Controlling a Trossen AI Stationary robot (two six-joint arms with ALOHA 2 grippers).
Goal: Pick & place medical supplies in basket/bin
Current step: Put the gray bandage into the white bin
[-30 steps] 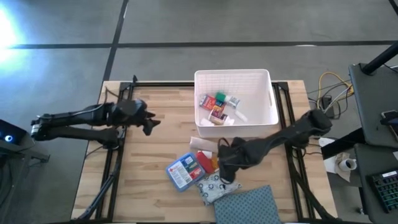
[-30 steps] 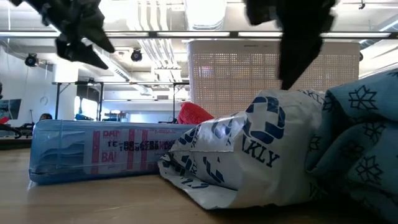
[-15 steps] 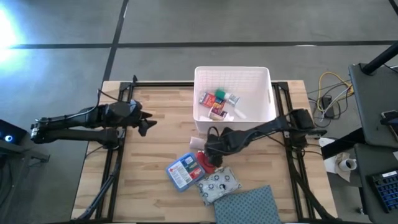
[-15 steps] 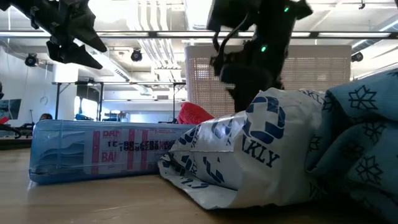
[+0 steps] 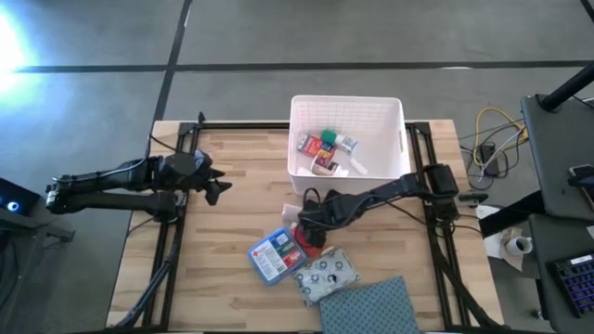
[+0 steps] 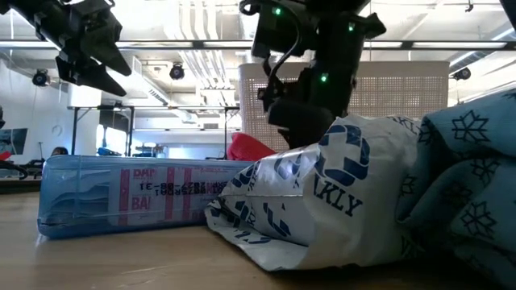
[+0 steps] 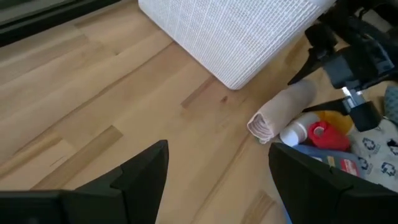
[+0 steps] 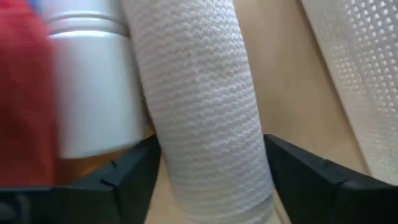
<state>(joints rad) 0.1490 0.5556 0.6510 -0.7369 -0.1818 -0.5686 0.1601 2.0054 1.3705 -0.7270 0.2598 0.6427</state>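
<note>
The white bin (image 5: 405, 148) holds several small packs, one green-topped (image 5: 328, 144). At its 7 o'clock the right gripper (image 5: 309, 225) straddles a rolled beige bandage (image 8: 199, 106), jaws apart, grip uncertain. The left gripper (image 5: 219, 184) hovers open at 9 o'clock.

A flat blue-and-red clear plastic packet (image 6: 133, 196) lies on the wooden tabletop (image 6: 121, 262), touching a crumpled white pouch with blue print (image 6: 318, 197) beside it. A red pack (image 6: 251, 148) peeks up behind them. Against the pouch's other side bunches a blue-grey snowflake-patterned cloth (image 6: 468, 181). Behind stands the white perforated plastic bin (image 6: 403, 97) — a dark robot arm (image 6: 314, 72) hangs before it, a second gripper (image 6: 81, 48) high up, well apart
</note>
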